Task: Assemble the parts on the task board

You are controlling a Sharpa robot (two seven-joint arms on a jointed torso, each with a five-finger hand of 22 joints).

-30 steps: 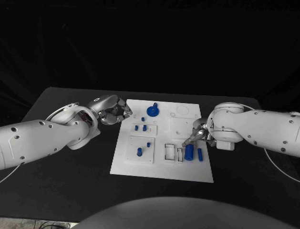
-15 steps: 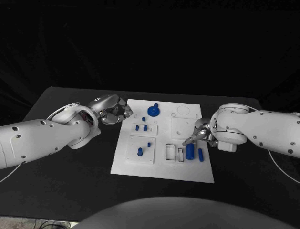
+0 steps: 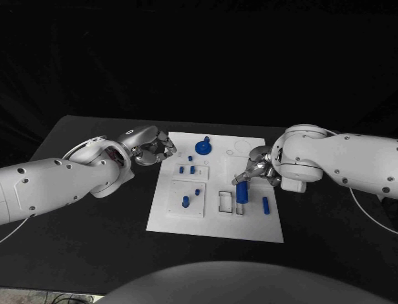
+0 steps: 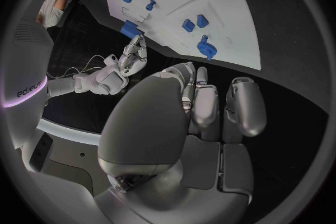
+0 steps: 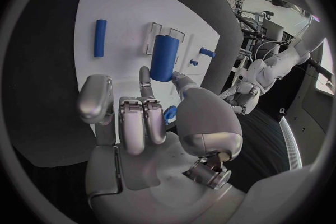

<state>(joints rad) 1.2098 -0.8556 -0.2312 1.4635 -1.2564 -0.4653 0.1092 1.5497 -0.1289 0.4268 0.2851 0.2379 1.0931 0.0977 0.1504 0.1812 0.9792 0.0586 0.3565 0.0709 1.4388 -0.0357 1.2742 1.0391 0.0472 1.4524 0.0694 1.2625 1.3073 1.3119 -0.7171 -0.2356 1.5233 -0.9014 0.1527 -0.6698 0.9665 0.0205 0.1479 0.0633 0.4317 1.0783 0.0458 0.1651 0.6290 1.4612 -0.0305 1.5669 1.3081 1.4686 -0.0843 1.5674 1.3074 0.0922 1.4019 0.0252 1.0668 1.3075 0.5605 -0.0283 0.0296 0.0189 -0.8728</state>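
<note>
Currently, the left hand (image 3: pixel 149 146) is hovering just beside the left edge of the white rectangular task board (image 3: pixel 214 223), near its far corner, with its silver fingers (image 4: pixel 204 105) curled inward on nothing. On the board, two small blue pegs (image 3: pixel 186 169) are standing near the middle of the left half, and a blue peg on a raised white block (image 3: pixel 185 202) is sitting nearer the front. A blue round knobbed part (image 3: pixel 203 147) is standing at the far edge. The right hand (image 3: pixel 256 170) is reaching over the board's right half and is pinching the upper end of a thick blue cylinder (image 5: pixel 162 57) between its fingertips (image 5: pixel 145 75). This cylinder is hanging over the rectangular slots (image 3: pixel 225 201) near the front. A thinner blue rod (image 3: pixel 265 204) is lying flat on the board just right of the cylinder.
</note>
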